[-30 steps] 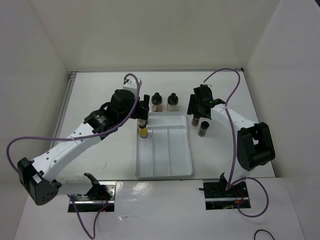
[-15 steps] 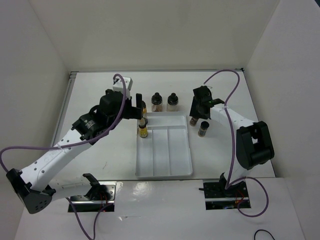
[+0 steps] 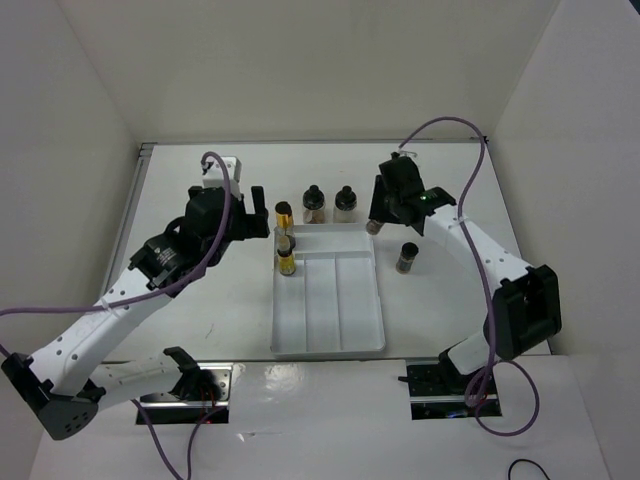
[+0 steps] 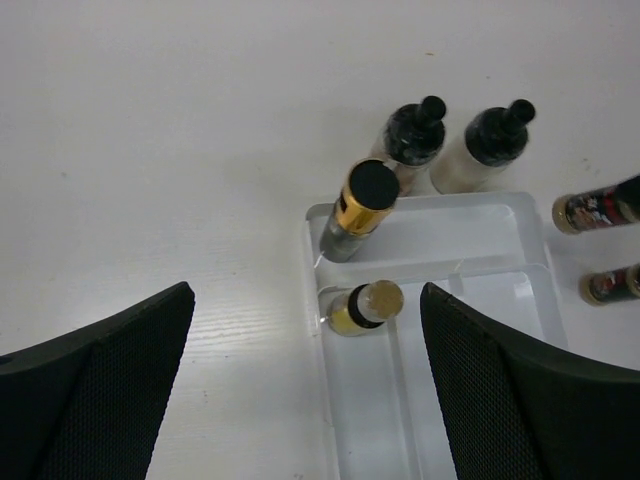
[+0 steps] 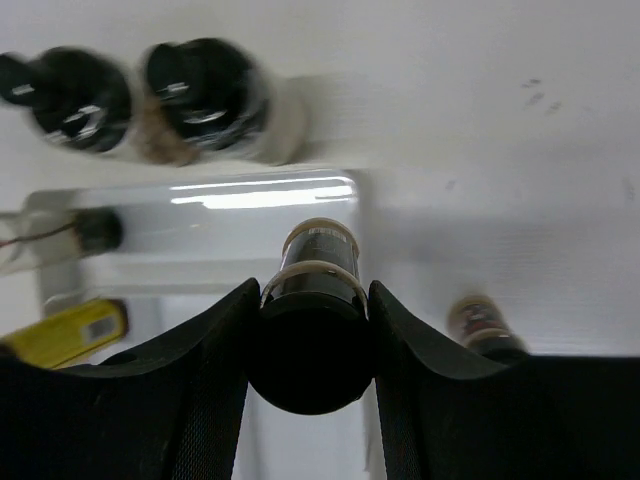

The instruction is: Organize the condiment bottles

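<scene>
Early stage: one yellow bottle (image 3: 287, 262) and one gold-necked bottle are in the tray (image 3: 345, 335), right claw (image 3: 380, 220) clenches a dark bottle (image 5: 312, 270) (beside the tray), left claw (image 4: 305, 300) gapes empty, other bottles (image 3: 345, 203) wait outside.

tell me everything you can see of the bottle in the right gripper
A small clear jar with dark brown contents, a black cap and a pale rim at its far end. The right gripper clamps it near the cap, by the tray's far right corner. Nothing else visibly touches it.
</scene>
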Controlling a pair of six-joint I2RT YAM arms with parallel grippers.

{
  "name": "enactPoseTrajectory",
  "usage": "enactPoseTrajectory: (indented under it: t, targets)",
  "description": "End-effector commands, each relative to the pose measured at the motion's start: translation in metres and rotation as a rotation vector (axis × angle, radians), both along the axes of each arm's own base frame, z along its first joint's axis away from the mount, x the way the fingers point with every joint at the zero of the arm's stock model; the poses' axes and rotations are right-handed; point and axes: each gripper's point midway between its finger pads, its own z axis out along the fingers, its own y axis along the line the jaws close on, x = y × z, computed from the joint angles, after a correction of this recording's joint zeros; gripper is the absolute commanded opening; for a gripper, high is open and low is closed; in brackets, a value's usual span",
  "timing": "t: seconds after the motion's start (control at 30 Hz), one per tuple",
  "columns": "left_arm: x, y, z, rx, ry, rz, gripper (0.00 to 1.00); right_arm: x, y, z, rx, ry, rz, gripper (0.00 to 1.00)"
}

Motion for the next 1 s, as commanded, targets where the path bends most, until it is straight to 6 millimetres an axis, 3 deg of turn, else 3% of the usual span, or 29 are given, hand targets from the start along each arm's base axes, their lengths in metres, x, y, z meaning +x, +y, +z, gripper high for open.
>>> enactPoseTrajectory:
  t: [0.0,0.13,0.23,0.37,0.4,0.47,0.6,0.83,0.97]
  targets:
    - [0.006,0.03,0.001,-0.027,0.008,0.181,1.0,-0.017,0.055,0.048,0.099,-0.088,0.151,0.0]
    - [0.018,0.045,-0.007,-0.054,0.04,0.226,1.0,-0.038,0.1,0.049,0.117,-0.071,0.255,0.0]
    - [0.033,0.052,-0.025,-0.094,0.086,0.245,1.0,-0.047,0.128,0.049,0.129,-0.068,0.312,0.0]
    - [0.049,0.072,-0.055,-0.125,0.166,0.275,1.0,-0.058,0.152,0.027,0.111,-0.02,0.373,0.0]
    - [0.054,0.085,-0.061,-0.14,0.178,0.305,1.0,-0.06,0.158,0.025,0.113,-0.022,0.385,0.0]
    - [0.059,0.085,-0.067,-0.179,0.211,0.275,1.0,-0.066,0.17,0.017,0.106,-0.01,0.416,0.0]
    - [0.06,0.101,-0.073,-0.2,0.219,0.281,1.0,-0.068,0.171,-0.013,0.053,0.024,0.396,0.0]
    - [0.052,0.103,-0.077,-0.216,0.231,0.249,1.0,-0.061,0.165,-0.041,-0.026,0.011,0.341,0.0]
    - [0.05,0.104,-0.081,-0.226,0.237,0.242,1.0,-0.052,0.165,-0.048,-0.071,0.009,0.322,0.0]
